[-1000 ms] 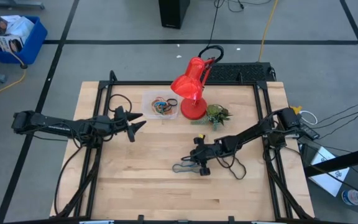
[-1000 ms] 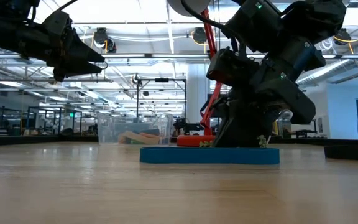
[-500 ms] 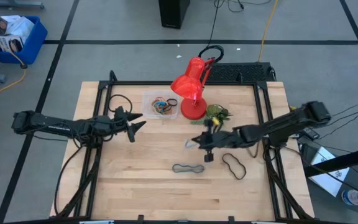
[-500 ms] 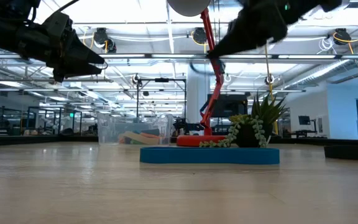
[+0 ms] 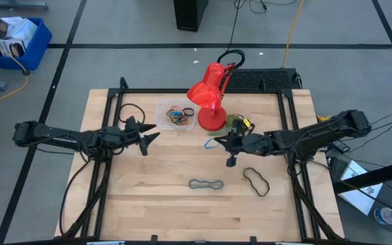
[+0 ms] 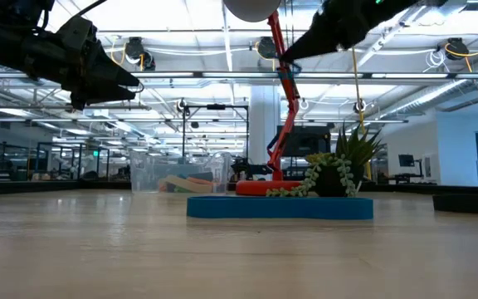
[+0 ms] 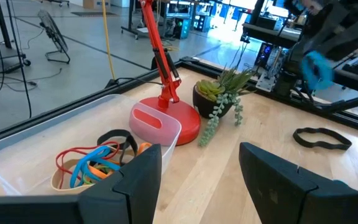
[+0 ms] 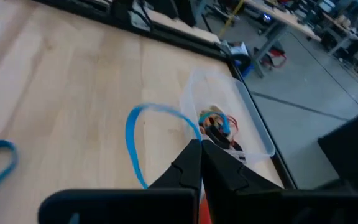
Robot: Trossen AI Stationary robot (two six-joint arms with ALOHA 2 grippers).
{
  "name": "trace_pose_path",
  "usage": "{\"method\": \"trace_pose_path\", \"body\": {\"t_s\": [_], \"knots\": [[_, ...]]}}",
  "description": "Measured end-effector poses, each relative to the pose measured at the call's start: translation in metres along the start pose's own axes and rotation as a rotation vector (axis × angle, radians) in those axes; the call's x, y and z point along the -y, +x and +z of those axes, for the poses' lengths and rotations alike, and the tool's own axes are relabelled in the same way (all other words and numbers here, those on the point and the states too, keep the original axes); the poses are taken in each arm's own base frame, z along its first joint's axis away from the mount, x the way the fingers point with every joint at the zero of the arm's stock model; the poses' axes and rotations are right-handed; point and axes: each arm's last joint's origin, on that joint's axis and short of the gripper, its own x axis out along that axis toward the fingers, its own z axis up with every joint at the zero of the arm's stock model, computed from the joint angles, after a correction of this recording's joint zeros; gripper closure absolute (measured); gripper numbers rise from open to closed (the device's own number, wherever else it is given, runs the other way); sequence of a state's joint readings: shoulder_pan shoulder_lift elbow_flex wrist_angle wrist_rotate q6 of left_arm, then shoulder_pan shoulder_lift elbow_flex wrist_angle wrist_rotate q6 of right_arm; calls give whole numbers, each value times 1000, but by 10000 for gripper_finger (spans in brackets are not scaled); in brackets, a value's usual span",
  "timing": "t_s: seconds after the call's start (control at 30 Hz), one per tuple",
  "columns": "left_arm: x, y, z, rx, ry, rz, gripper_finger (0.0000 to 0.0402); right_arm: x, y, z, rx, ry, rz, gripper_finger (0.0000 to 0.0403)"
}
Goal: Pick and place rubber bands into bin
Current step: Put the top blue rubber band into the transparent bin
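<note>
Start at your right gripper, just right of frame centre in the high view: its fingers are pinched fully together on a blue rubber band, which hangs from the tips as a loose open loop. The gripper sits close beside the red lamp and the small potted plant.

The clear bin stands to the upper left of the gripper, just left of the lamp base, and already holds a tangle of bands. Two bands lie flat on the table in the lower centre of the high view — a blue band and a black band, near each other but apart.

Your left gripper waits at centre left with its fingers spread wide, holding nothing.

Risks from here, as a judgement:
- The loop is floppy. It may catch on the lamp arm or shade during the transfer, since the path to the bin passes right beside the lamp.
- The band is held by a thin pinch only; a quick swing may pull it free short of the bin.
- On release the band may cling to one finger, or drape over the bin wall and fall outside.

No brand, label or readable writing shows in any view.
</note>
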State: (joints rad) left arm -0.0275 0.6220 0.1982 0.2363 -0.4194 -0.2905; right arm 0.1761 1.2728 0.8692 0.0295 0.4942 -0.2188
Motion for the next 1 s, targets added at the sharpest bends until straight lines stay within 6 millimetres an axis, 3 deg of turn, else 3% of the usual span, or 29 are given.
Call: {"method": "trace_pose_path", "body": {"t_s": [0.23, 0.43, 0.6, 1.0], "knots": [[0, 0, 0, 0, 0, 0, 178, 11, 50, -11, 68, 67, 107, 403], [0, 0, 0, -1, 0, 1, 178, 27, 95, -29, 141, 66, -7, 403], [0, 0, 0, -2, 12, 1, 178, 48, 116, -35, 275, 122, -90, 403], [0, 0, 0, -1, 21, 1, 178, 64, 177, -40, 254, 151, -86, 403]]}}
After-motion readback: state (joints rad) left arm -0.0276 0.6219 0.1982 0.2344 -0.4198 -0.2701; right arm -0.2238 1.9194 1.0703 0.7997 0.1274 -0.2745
